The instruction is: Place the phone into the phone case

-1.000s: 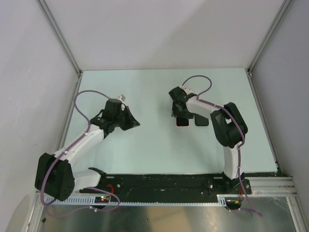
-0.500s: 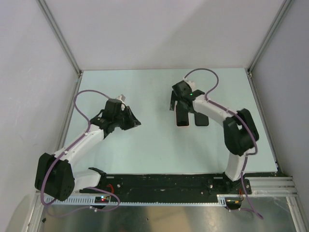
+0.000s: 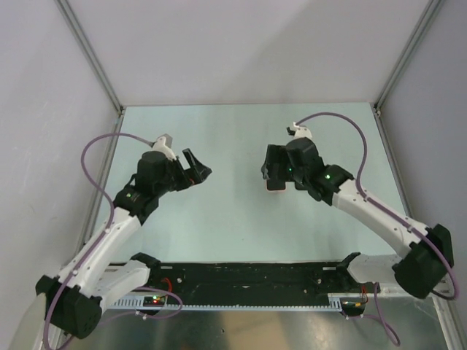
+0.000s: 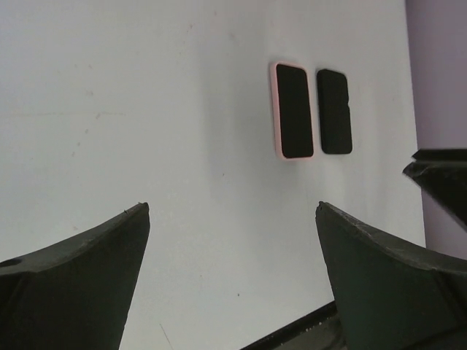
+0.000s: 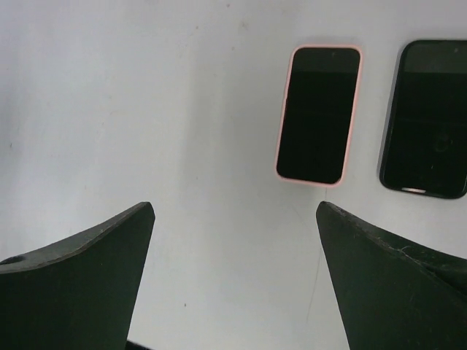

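Phone point(image 5: 319, 117) flat on table point(image 5: 146, 109); black phone case beside.

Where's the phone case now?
The phone case lies flat on the table, right of centre in the top view, beneath the right gripper, with the phone close on its left.

A robotics lab bench (boxed in): white wall panels point(image 3: 248, 44), aluminium frame posts point(image 3: 89, 55), arms point(image 3: 109, 232) bolted to the table point(image 3: 226, 219).

White tube arms point(image 3: 109, 235) with black joints carry purple cables point(image 3: 102, 137) looping behind the claws point(image 3: 198, 166), whose fingers point(image 4: 73, 284) are black wedges.
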